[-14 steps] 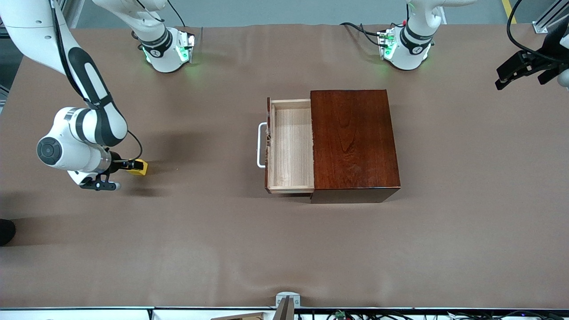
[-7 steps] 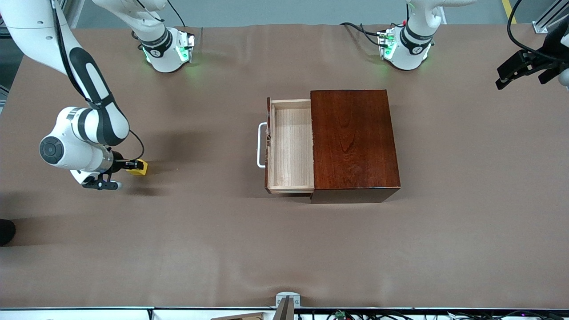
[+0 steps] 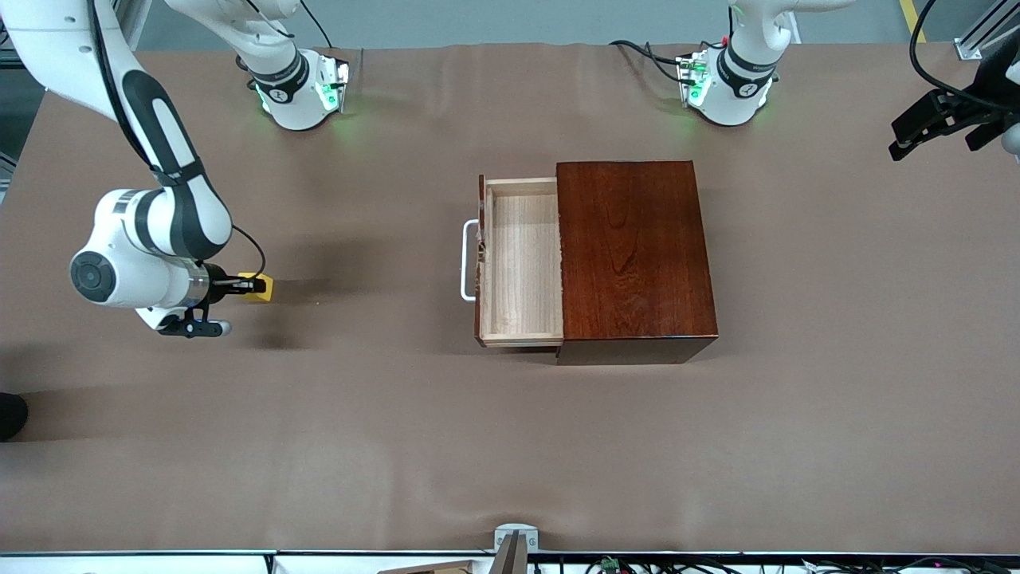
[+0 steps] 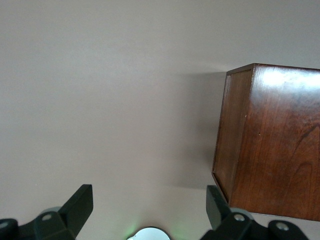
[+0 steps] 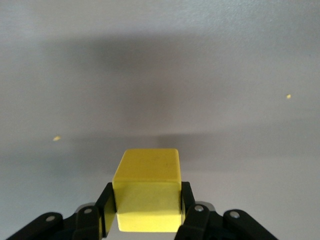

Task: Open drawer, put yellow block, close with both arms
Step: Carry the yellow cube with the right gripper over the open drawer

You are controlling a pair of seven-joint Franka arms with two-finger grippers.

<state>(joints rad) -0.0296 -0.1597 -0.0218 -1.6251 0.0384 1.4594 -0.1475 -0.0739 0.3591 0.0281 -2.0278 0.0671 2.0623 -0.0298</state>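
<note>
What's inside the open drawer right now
The pulled-out part of the drawer shows only bare pale wood. Its rest is hidden under the dark box. The yellow block is in the right gripper.

A brown-covered table (image 3: 510, 446) carries a dark wooden box (image 3: 633, 255) with its drawer (image 3: 522, 263) pulled out.

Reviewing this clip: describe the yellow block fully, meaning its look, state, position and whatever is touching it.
The yellow block is a small, bright yellow cube with smooth matte faces and slightly rounded edges. It sits upright and level, clamped on two facing sides by the right gripper, whose black fingers press against it. It is over the brown table cover toward the right arm's end of the table, well apart from the open drawer. Its shadow falls clear of it, so it appears lifted.
</note>
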